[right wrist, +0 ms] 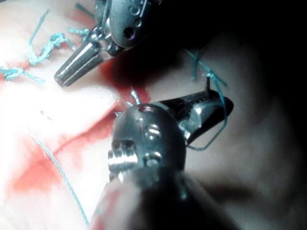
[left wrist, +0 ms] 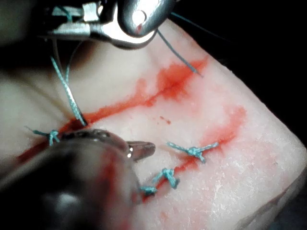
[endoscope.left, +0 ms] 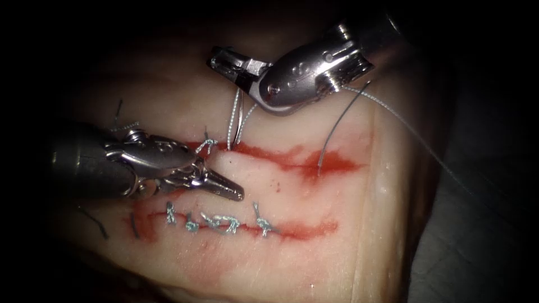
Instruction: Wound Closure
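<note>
The tissue (endoscope.left: 314,258) carries two cuts. On the upper cut (endoscope.left: 292,160), a knot (endoscope.left: 206,145) sits at the left end. Just right of it, two strands of thread (endoscope.left: 233,120) rise from the cut to my right tool (endoscope.left: 216,59). Its jaws look shut on that thread (right wrist: 218,91), which loops round their tip. My left tool (endoscope.left: 238,194) lies between the two cuts, jaws shut and holding nothing, its tip (left wrist: 148,148) just above the lower cut's stitches.
The lower cut (endoscope.left: 314,229) is closed by several knotted stitches (endoscope.left: 224,223). A dark thread (endoscope.left: 334,132) curves down from under the right tool's wrist to the red fluid on the upper cut. A pale thread (endoscope.left: 415,134) runs off past the tissue's right edge. Cut thread ends (endoscope.left: 118,112) lie at the left.
</note>
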Available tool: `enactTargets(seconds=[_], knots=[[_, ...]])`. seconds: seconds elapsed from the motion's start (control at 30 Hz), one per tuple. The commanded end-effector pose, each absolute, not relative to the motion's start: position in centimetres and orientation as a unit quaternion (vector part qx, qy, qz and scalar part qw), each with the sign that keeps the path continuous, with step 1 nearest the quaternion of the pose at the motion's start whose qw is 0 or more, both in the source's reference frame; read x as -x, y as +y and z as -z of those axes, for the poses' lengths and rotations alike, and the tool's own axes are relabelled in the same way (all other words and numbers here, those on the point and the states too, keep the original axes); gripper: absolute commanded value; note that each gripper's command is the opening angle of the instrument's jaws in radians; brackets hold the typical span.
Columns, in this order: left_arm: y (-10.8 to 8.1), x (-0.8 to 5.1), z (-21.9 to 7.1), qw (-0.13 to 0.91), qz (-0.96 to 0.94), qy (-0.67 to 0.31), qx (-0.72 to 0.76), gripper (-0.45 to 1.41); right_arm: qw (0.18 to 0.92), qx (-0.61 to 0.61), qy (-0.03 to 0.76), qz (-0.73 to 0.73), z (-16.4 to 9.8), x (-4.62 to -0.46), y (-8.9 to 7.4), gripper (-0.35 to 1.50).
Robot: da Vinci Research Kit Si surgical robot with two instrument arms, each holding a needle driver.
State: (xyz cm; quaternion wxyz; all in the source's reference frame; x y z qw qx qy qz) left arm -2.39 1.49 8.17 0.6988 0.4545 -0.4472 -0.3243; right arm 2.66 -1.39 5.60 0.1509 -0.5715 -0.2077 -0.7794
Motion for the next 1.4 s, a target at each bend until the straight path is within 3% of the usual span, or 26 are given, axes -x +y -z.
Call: enactTargets(seconds=[0.03,1.4], knots=[[1.5,2.45,-8.22,0.699,0.324,-0.448,-0.454,-0.45,0.144,0.572,-0.216,0.778,-5.62,-2.75,-1.35,-0.35],[1.48,2.46,-8.19,0.699,0.324,-0.446,-0.456,-0.45,0.153,0.576,-0.206,0.776,-5.63,-2.75,-1.36,-0.35]])
